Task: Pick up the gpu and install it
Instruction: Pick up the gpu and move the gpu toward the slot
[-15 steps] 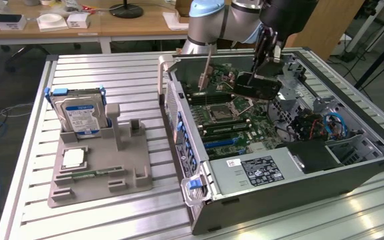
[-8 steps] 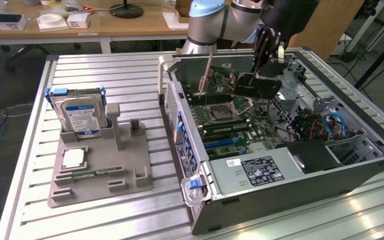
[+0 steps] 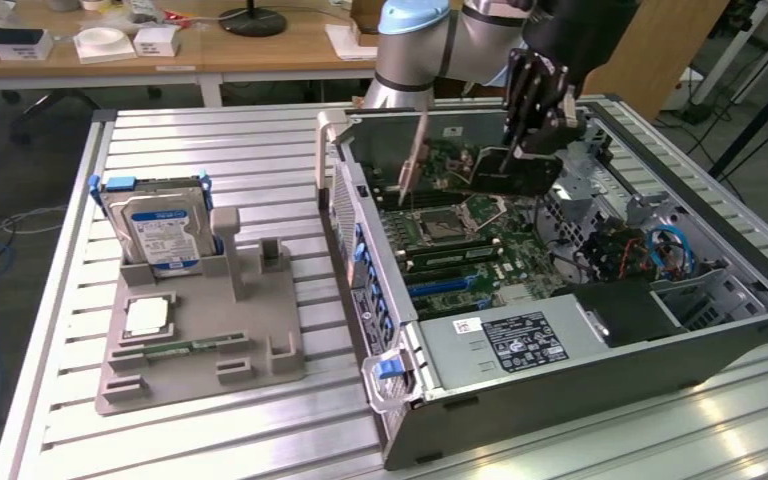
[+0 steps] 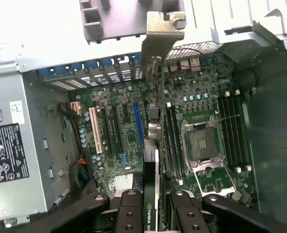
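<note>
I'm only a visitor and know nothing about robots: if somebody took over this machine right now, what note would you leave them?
Tool: shut on the gpu.
Gpu: held on edge above the motherboard, inside the open computer case.
Done: pickup; the card is off the table and over the case.
Left: the card is not yet seated in a slot.
Untouched: the hard drive stands in the grey stand on the table.

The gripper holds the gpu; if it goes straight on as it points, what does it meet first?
Likely the motherboard in the open computer case: the gpu, clamped edge-on in the gripper, would reach it first, near the blue slot. Depth is unclear.
</note>
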Controlling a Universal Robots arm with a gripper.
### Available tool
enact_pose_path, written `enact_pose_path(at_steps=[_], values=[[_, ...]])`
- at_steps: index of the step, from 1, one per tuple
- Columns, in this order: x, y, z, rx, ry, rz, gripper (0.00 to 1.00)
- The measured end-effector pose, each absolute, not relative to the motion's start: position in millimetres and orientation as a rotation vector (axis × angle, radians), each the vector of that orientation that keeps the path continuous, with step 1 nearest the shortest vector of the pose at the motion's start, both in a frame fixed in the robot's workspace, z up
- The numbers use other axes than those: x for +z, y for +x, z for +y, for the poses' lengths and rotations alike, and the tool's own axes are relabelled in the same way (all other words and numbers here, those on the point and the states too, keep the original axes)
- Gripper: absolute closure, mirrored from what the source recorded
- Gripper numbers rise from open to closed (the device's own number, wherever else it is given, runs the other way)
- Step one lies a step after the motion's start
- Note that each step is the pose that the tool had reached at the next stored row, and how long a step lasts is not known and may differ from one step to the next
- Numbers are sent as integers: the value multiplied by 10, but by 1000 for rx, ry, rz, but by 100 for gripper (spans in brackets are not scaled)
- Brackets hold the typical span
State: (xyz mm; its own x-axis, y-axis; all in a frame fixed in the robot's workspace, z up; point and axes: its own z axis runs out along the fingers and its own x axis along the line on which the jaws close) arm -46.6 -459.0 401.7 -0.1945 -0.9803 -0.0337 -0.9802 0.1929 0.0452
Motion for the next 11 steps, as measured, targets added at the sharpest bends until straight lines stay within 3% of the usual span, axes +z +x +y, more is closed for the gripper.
enact_pose_path(at_steps=[11], values=[[4010, -413, -4590, -88, 2140, -2290, 74]])
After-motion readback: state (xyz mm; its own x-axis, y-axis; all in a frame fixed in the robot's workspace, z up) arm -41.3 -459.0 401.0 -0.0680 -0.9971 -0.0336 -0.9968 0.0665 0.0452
